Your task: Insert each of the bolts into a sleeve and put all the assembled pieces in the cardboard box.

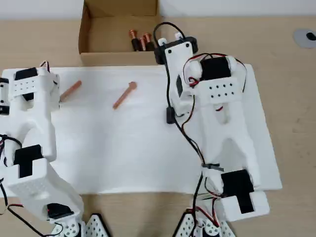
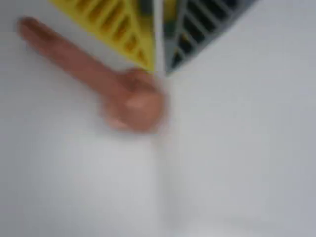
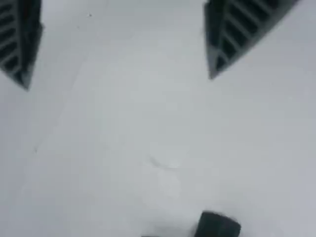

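A copper bolt [image 2: 98, 79] lies on the white sheet [image 1: 123, 148], its head right at the tips of my left gripper [image 2: 160, 66], whose yellow and grey fingers are shut together beside it. In the high view this bolt [image 1: 71, 90] pokes out from under the left arm. A second bolt [image 1: 124, 95] lies loose mid-sheet. My right gripper [image 3: 118, 79] hangs open over bare sheet, holding nothing. The cardboard box [image 1: 86, 37] at the back holds three bolts in black sleeves [image 1: 140, 42].
A small black piece [image 3: 217, 226] lies on the sheet close to the right gripper; I cannot tell whether it is a sleeve. A black part [image 1: 169, 116] sits by the right arm's cable. The right arm [image 1: 217, 94] stands just to the right of the box.
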Controlling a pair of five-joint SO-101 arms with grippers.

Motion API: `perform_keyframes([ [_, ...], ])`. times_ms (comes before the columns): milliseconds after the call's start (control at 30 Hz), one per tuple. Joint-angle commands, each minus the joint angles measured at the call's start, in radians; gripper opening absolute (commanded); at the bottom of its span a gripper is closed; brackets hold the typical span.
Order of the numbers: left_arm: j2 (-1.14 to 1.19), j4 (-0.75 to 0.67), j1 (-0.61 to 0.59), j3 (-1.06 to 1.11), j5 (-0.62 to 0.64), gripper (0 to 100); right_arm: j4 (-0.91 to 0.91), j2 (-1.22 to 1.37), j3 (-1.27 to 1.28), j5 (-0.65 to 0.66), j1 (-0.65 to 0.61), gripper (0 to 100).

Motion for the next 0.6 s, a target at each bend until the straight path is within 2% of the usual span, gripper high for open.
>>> perform_keyframes([
  [0, -0.010, -0.008, -0.008, -0.110, 0.011, 1, 0.012, -0.042, 0.036, 0.005, -0.019, 27.3],
  [133, 0.001, -0.018, -0.006, -0.146, 0.023, 1, 0.011, -0.042, 0.079, 0.006, -0.022, 27.4],
  [200, 0.018, -0.029, 0.003, -0.147, 0.075, 1, 0.011, -0.042, 0.081, 0.006, -0.022, 27.4],
  [367, 0.101, -0.124, 0.044, -0.150, 0.097, 1, 0.011, -0.042, 0.081, 0.006, -0.024, 27.4],
  [567, 0.199, -0.130, 0.049, -0.149, 0.121, 1, 0.011, -0.042, 0.082, 0.006, -0.024, 27.4],
])
